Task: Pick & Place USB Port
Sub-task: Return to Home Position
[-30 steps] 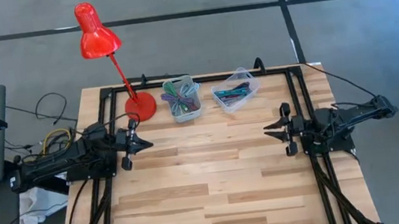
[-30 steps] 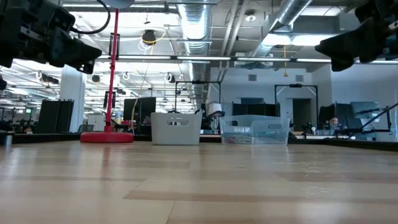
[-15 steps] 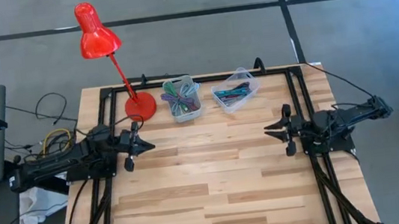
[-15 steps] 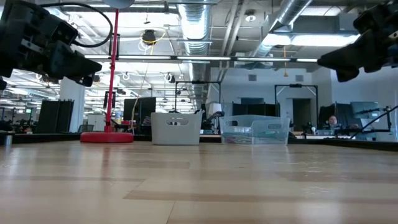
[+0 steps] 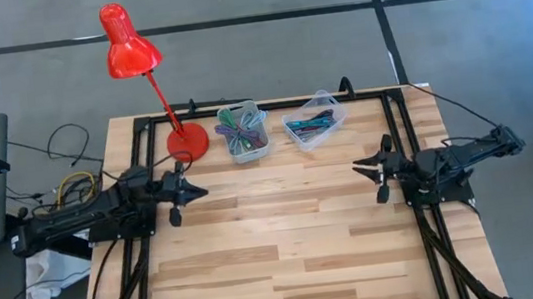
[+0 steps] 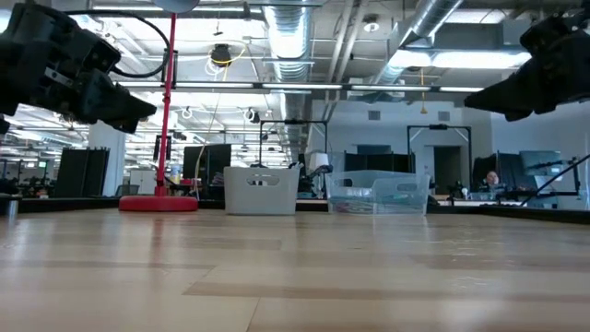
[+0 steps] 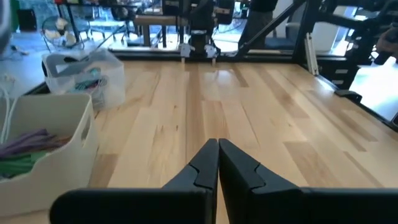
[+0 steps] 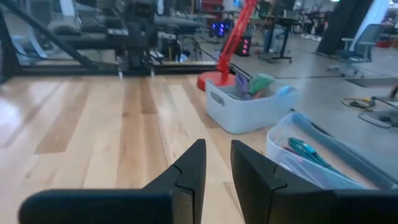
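No USB port can be made out; it is hidden or out of view. A white bin point(image 5: 243, 132) and a clear bin point(image 5: 314, 122), both holding coloured cables, stand on the wooden table point(image 5: 288, 248) near its far edge. My left gripper point(image 5: 196, 191) hovers level above the table's left side, shut and empty, as the left wrist view point(image 7: 217, 149) shows. My right gripper point(image 5: 357, 168) hovers level at the right side, facing it. Its fingers stand slightly apart with nothing between them point(image 8: 216, 152).
A red desk lamp stands with its base point(image 5: 187, 141) left of the white bin, and its head point(image 5: 127, 43) reaches past the far edge. Black frame rails point(image 5: 400, 124) run along the table's sides. Bare wood lies between the two grippers and toward the near edge.
My left gripper has sunk a little toward the table and stayed shut. My right gripper has turned slightly at the wrist, its finger gap unchanged. The bins and the lamp have kept still.
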